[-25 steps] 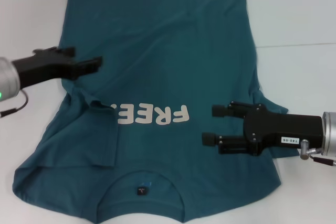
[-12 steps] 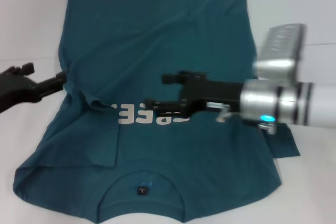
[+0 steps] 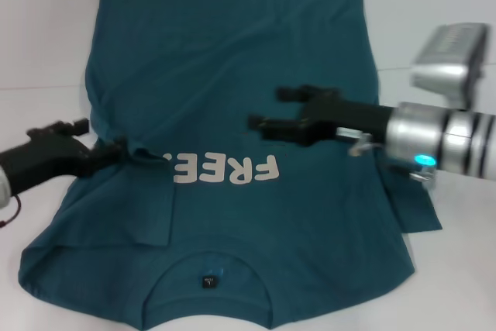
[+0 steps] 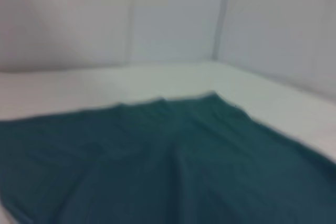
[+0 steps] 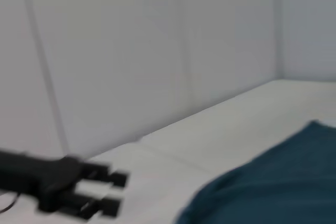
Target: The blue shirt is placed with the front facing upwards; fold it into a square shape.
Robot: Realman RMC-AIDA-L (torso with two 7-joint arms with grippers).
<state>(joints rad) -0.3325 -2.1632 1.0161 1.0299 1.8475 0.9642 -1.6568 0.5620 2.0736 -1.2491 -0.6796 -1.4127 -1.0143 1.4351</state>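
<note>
The blue shirt (image 3: pixel 232 60) lies flat on the white table, front up, with the "FREE" print (image 3: pixel 225 168) showing and the collar (image 3: pixel 209 281) nearest me. One sleeve is folded inward over the chest on the left side. My left gripper (image 3: pixel 105 136) is low at the shirt's left edge, open, with one fingertip beside that folded sleeve edge. My right gripper (image 3: pixel 267 108) hovers open over the chest just above the print, holding nothing. The left wrist view shows the blue shirt (image 4: pixel 157 166), the white table and the walls behind. The right wrist view shows the shirt (image 5: pixel 273 182) and the left gripper (image 5: pixel 113 192) farther off.
The white table (image 3: pixel 449 21) extends around the shirt on all sides. The other sleeve (image 3: pixel 418 207) lies spread out at the right. A seam line (image 3: pixel 434 66) crosses the table at the right. White walls (image 4: pixel 173 14) stand behind the table.
My right arm swung from beside the right sleeve to over the chest, rising. My left gripper drew back, then came down toward the folded sleeve edge.
</note>
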